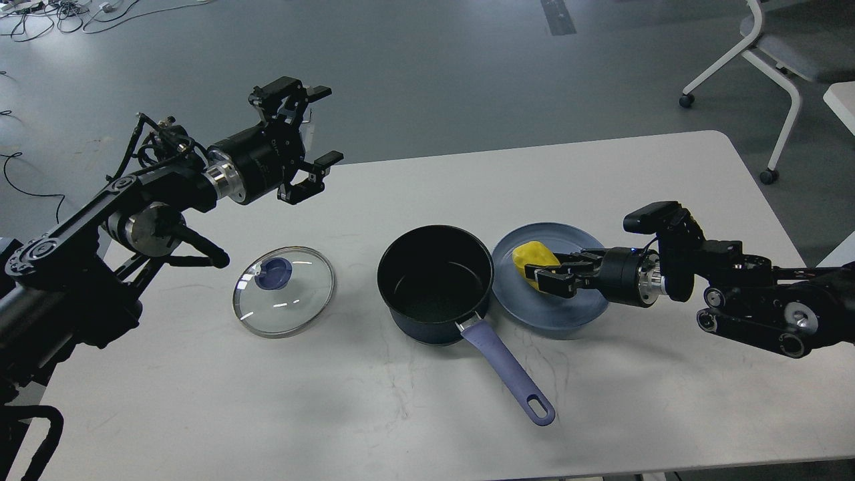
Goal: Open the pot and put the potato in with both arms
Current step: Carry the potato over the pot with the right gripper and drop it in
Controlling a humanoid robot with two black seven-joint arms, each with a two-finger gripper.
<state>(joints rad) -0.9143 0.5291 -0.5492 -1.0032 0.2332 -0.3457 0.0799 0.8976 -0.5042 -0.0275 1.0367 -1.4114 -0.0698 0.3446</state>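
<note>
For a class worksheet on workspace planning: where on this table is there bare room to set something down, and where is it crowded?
Bare: the table's far strip behind the pot and plate, and the near edge below the glass lid. Crowded: the middle, where pot, plate, potato and right gripper bunch together.

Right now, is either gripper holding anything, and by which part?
The right gripper is closed around the potato at its near side, on the plate. The left gripper is open, empty.
</note>
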